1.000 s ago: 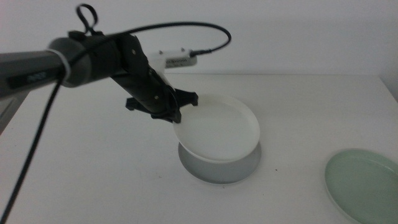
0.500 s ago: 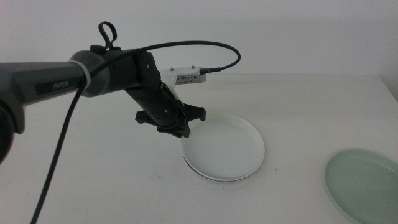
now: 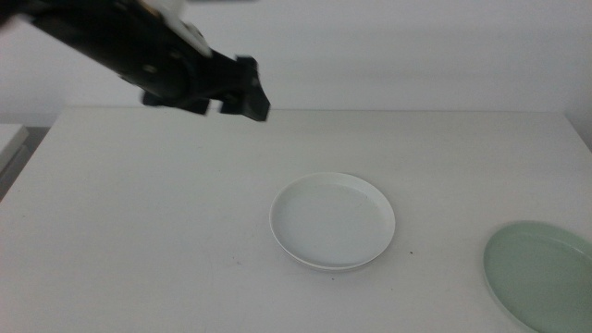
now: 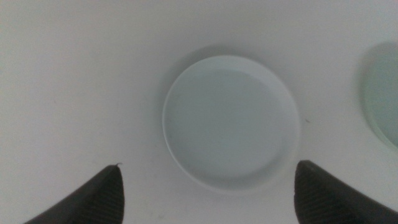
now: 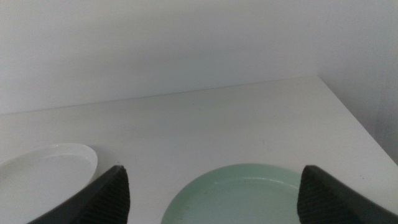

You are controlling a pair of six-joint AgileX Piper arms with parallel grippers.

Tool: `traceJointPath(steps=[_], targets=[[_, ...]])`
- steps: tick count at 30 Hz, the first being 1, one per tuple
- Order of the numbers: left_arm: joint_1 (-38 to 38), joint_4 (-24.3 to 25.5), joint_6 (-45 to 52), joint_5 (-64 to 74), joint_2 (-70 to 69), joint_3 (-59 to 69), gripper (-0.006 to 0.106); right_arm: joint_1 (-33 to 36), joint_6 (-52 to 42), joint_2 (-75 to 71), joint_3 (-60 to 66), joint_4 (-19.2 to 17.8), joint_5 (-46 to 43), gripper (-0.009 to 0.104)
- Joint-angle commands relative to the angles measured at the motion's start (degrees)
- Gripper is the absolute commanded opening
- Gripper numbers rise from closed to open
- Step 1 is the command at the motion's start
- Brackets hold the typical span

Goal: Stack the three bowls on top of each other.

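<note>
The white bowl (image 3: 333, 220) sits flat on the table's middle, with only a thin darker edge showing under its front rim; the grey bowl is otherwise hidden. The pale green bowl (image 3: 541, 277) lies alone at the front right, cut by the picture's edge. My left gripper (image 3: 242, 92) is raised high above the table, back and to the left of the white bowl, blurred. In the left wrist view it (image 4: 206, 167) is open and empty, looking down on the white bowl (image 4: 231, 121). My right gripper (image 5: 212, 168) is open and empty, held well above the table near the green bowl (image 5: 242, 193).
The white table (image 3: 139, 213) ends at a pale back wall. Its right edge (image 5: 354, 118) runs close beside the green bowl. The right arm is out of the middle view.
My left gripper set the white bowl down flat on the grey one, let go, and rose up and away to the back left.
</note>
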Motion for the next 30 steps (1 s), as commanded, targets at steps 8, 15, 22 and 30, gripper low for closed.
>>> traceJointPath(steps=[8, 15, 22, 30], targets=[[0.13, -2.6, 7.62, -0.56, -28.26, 14.42, 0.094, -0.27, -0.34, -0.24, 0.22, -0.62, -0.51, 0.092], [0.13, -2.93, 9.44, -1.24, -45.7, 24.05, 0.094, -0.27, -0.34, -0.24, 0.22, -0.62, -0.51, 0.092], [0.13, -3.19, 7.08, 0.97, -51.63, 25.2, 0.094, -0.27, -0.34, -0.24, 0.22, -0.62, -0.51, 0.092], [0.13, -3.19, 7.08, -0.31, -51.77, 25.2, 0.094, -0.27, -0.34, -0.24, 0.22, -0.62, -0.51, 0.092]])
